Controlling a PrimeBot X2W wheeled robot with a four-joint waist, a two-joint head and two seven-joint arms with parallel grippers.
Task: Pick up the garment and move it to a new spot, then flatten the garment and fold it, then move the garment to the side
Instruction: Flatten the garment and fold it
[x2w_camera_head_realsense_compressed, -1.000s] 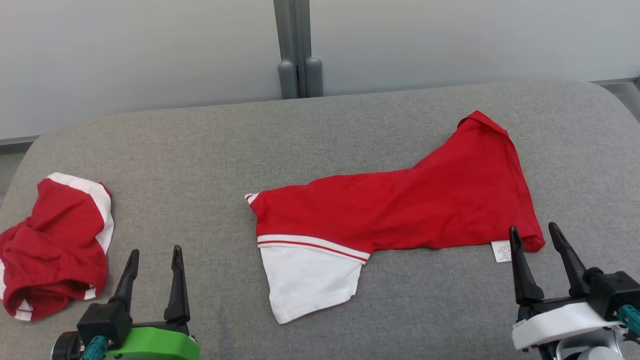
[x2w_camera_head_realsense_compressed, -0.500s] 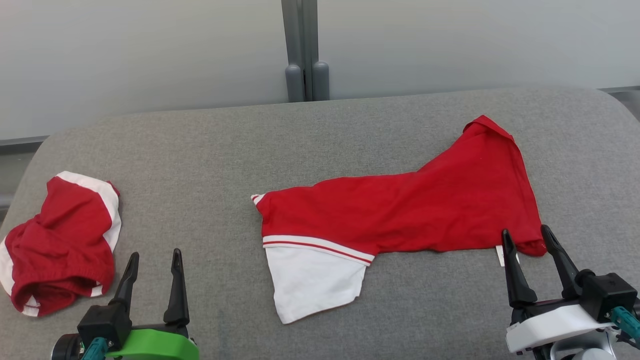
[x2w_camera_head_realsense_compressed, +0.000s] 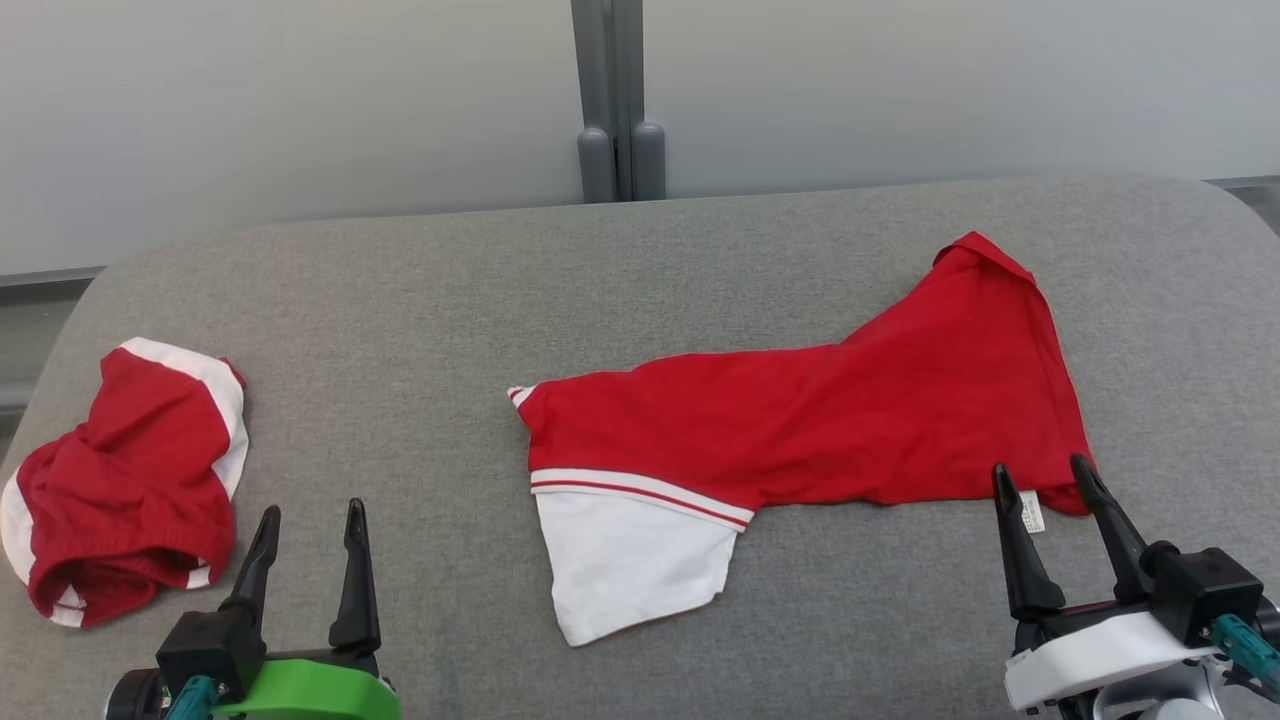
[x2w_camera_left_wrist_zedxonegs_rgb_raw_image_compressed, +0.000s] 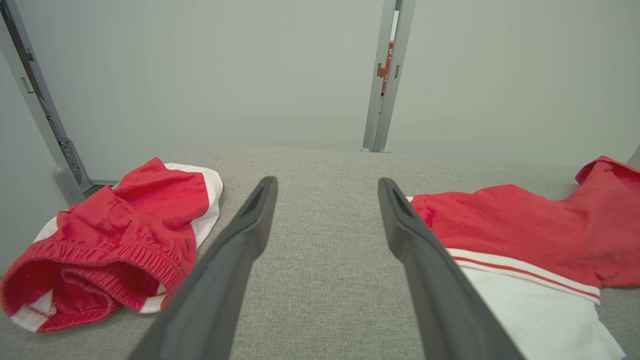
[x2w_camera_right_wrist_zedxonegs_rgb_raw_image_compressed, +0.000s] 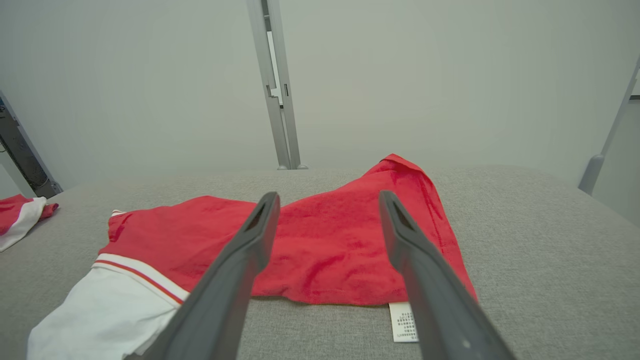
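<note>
Since a second ago, the right gripper (x2w_camera_head_realsense_compressed: 1037, 465) has edged inward toward the garment's near right corner, and the head camera has shifted slightly. On the far left of the grey padded surface (x2w_camera_head_realsense_compressed: 400, 300) lies a crumpled pair of red-and-white shorts (x2w_camera_head_realsense_compressed: 130, 480). Just right of them, the left gripper (x2w_camera_head_realsense_compressed: 312, 507) hovers low with fingers spread apart, holding nothing. The red garment (x2w_camera_head_realsense_compressed: 800, 420) lies spread across the centre and right, with a white panel (x2w_camera_head_realsense_compressed: 630, 560) at its near left end. At its right corner, a small white label (x2w_camera_head_realsense_compressed: 1032, 512) sits between the right gripper's spread, empty fingers.
</note>
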